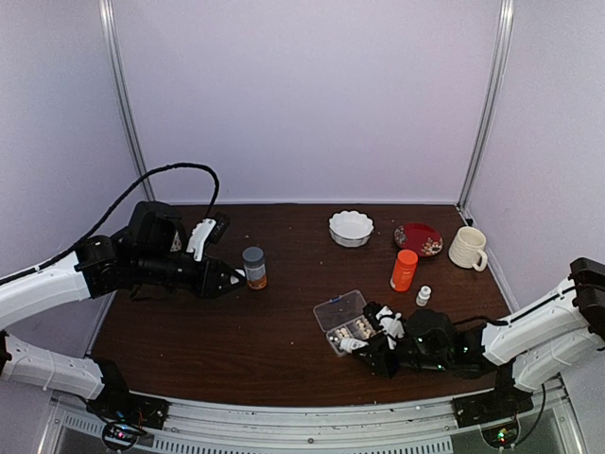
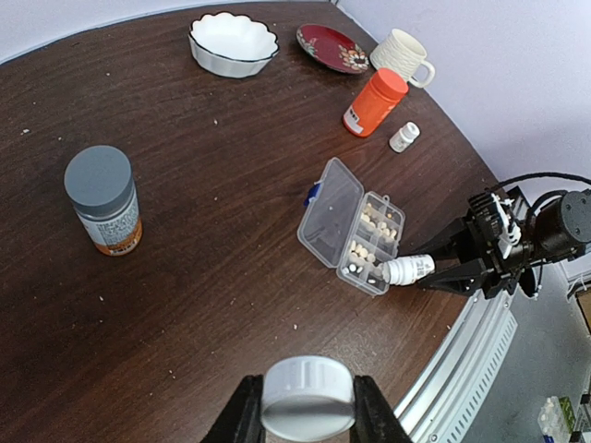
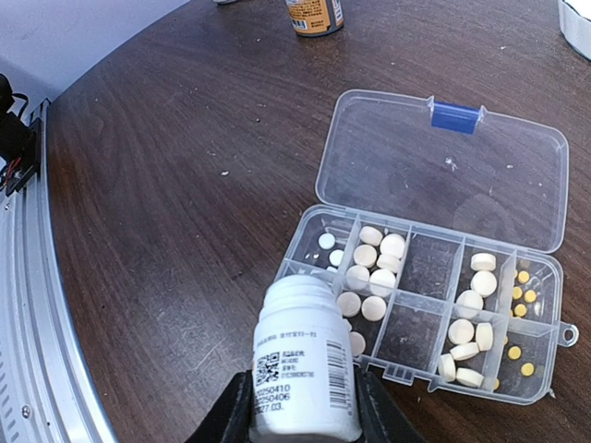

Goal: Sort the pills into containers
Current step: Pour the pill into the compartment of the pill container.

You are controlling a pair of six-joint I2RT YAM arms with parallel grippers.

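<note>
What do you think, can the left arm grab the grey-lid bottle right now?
Probably not yet. The left arm's fingers are clamped on a white cap, so they are full. The grey-lid bottle stands upright close by with nothing between them, so the way looks free once the cap is let go.

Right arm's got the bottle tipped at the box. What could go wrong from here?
The mouth of the white bottle sits near a corner cell of the pill box, so its contents may spill over the rim onto the table. Neighbouring cells already hold pills; a fast pour might mix them.
</note>
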